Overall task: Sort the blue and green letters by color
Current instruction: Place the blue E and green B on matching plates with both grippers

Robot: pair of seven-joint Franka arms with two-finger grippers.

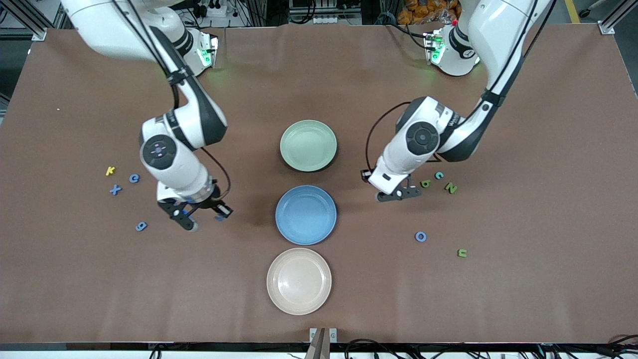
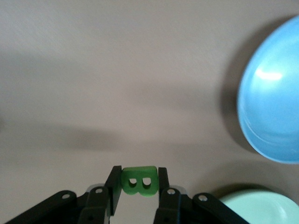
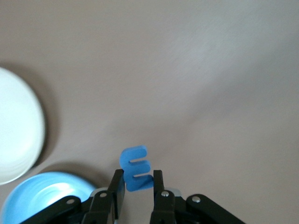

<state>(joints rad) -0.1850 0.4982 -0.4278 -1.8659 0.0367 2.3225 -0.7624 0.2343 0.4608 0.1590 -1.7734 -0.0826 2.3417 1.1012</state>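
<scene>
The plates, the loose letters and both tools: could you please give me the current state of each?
Left tool: shut on the green B, above bare table.
Right tool: shut on the blue E, above bare table.
Green plate: empty.
Blue plate: empty.
Beige plate: empty.
Blue X, blue O, green N, green U: lying loose on the table.
</scene>
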